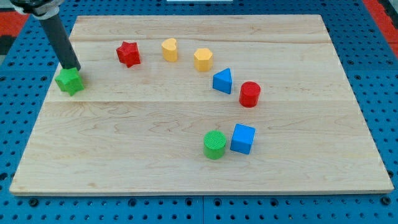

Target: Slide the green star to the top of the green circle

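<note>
The green star [69, 81] lies near the board's left edge, in the upper left of the view. My tip [73, 67] sits at the star's top edge, touching or nearly touching it from above. The green circle [214, 144], a short cylinder, stands in the lower middle of the board, far to the right of and below the star. A blue cube [242, 138] stands right next to the circle on its right side.
A red star [129, 53], a yellow heart and a yellow hexagon [203, 59] lie along the upper part. A blue triangle [222, 81] and a red cylinder [250, 94] lie right of middle. The wooden board [124, 155] rests on blue pegboard.
</note>
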You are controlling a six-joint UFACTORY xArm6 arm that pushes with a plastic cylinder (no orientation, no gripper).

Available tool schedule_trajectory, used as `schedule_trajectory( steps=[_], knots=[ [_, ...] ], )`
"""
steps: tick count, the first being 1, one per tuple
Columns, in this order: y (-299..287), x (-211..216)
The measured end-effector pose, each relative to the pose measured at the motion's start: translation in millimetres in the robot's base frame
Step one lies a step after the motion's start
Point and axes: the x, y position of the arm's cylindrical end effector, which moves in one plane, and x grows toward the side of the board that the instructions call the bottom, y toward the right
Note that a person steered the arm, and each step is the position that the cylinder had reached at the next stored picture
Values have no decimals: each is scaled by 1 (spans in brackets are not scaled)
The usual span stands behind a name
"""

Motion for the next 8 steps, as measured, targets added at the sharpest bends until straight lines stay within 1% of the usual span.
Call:
schedule_trajectory(
  steps=[1, 2, 3, 4, 5, 6, 8],
  knots=[
    [0, 10],
    [23, -7],
    [1, -21],
    [-50, -21],
    [-51, 11],
    [-36, 41],
    [72, 44]
  ],
)
